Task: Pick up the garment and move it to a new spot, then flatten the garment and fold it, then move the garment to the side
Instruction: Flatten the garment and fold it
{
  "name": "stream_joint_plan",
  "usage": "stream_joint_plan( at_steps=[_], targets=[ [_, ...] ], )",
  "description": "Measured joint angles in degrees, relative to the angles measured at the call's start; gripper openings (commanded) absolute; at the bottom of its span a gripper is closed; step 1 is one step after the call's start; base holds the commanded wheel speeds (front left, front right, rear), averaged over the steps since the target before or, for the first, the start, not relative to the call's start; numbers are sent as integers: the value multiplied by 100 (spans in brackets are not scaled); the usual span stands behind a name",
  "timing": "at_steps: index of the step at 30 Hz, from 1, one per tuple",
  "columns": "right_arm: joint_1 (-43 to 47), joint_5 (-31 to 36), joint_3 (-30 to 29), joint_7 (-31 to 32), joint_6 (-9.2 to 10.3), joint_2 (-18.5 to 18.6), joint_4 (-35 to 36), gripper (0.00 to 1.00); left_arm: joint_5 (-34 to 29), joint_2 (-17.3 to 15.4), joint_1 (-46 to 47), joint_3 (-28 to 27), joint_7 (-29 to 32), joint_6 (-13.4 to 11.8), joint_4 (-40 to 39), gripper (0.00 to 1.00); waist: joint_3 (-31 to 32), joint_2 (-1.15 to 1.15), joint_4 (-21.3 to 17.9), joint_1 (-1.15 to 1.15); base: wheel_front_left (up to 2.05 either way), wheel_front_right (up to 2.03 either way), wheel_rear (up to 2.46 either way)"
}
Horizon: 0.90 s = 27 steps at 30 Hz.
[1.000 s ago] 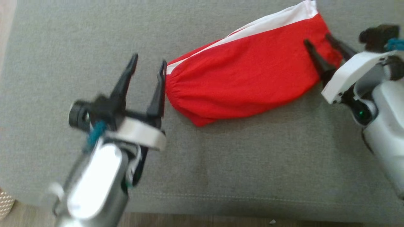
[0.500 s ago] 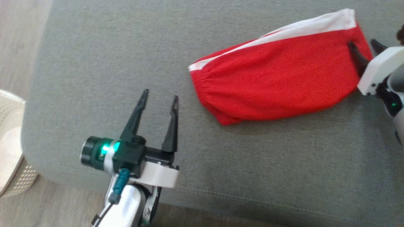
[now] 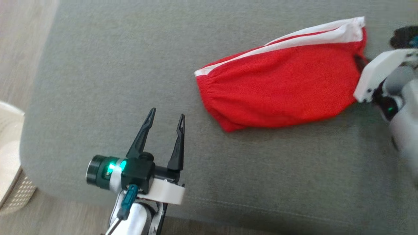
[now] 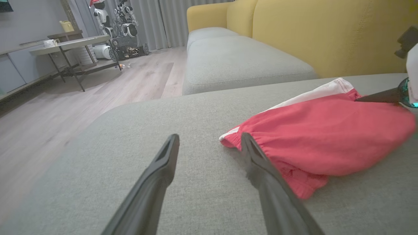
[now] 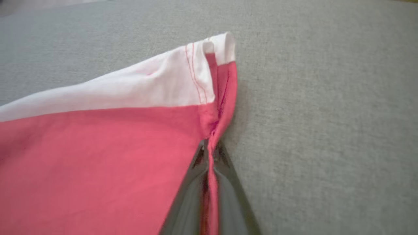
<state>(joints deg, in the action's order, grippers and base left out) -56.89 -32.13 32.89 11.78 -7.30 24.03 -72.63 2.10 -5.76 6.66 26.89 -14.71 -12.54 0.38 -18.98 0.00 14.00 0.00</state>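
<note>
The garment [image 3: 281,91], red with a white band [image 3: 310,34] along its far edge, lies as a long folded bundle on the grey cushion [image 3: 98,65]. It sits toward the right of the head view, with its gathered end pointing left. The right gripper [image 5: 210,148] is pressed together on the garment's right-hand edge. In the right wrist view its two dark fingers pinch a thin ridge of red cloth just below the corner where the white band ends, and the fabric draws in toward the grip. The left gripper [image 3: 166,116] hangs over bare cushion near the front edge, fingers spread wide and holding nothing, apart from the garment. In the left wrist view the gathered end shows just behind its right finger. A pale basket [image 3: 9,169] stands on the wooden floor [image 4: 65,107] beside the cushion's left corner. Beyond the cushion are a yellow backrest [image 4: 326,32] and a second grey seat [image 4: 235,62], with a table [image 4: 65,44] further off.
</note>
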Motion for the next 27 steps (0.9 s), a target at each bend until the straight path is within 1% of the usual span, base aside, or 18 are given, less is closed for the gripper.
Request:
stream_joint_plan(
  at_steps=[3, 6, 8, 13, 15, 18, 21, 22, 23, 27],
  targets=[
    [177, 1, 68, -68, 0, -110, 53, 0, 0, -20, -49, -1, 0, 66, 41, 100, 115, 0, -189, 0, 0, 0, 0],
    [338, 2, 136, -92, -2, -96, 113, 0, 0, -37, -53, 0, 0, 100, 78, 100, 240, 0, -407, 0, 0, 0, 0],
    [365, 32, 222, -99, -11, 30, 93, 0, 0, -52, -56, -3, 0, 100, 78, 100, 316, 0, -557, 0, 0, 0, 0],
    [324, 311, 344, 63, -9, 548, -52, 0, -1, -64, -78, -7, 0, 102, 78, 100, 478, 0, -884, 0, 0, 0, 0],
    [212, 489, 428, 97, -9, 606, -69, 0, 0, -64, -88, -7, 0, 126, 86, 100, 520, 0, -987, 0, 0, 0, 0],
    [-57, 561, 447, 108, -9, 519, -23, 0, 0, -58, -123, -2, 0, 153, 127, 100, 563, 0, -1108, 0, 0, 0, 0],
    [-224, 754, 553, 122, -9, 331, 126, 0, 0, -56, -170, 1, 0, 175, 182, 100, 607, 0, -1184, 0, 0, 0, 0],
    [-242, 808, 593, 130, -9, 245, 177, 0, 1, -54, -171, 0, 0, 191, 192, 100, 627, 0, -1201, 0, 0, 0, 0],
    [-259, 903, 661, 163, -9, 49, 286, 0, 1, -48, -171, -1, 0, 194, 218, 100, 678, 0, -1226, 0, 0, 0, 0],
    [-264, 1128, 730, 231, -9, -293, 591, 0, 2, -16, -172, 1, 0, 201, 283, 100, 796, 0, -1233, 0, 0, 0, 0]
  ],
)
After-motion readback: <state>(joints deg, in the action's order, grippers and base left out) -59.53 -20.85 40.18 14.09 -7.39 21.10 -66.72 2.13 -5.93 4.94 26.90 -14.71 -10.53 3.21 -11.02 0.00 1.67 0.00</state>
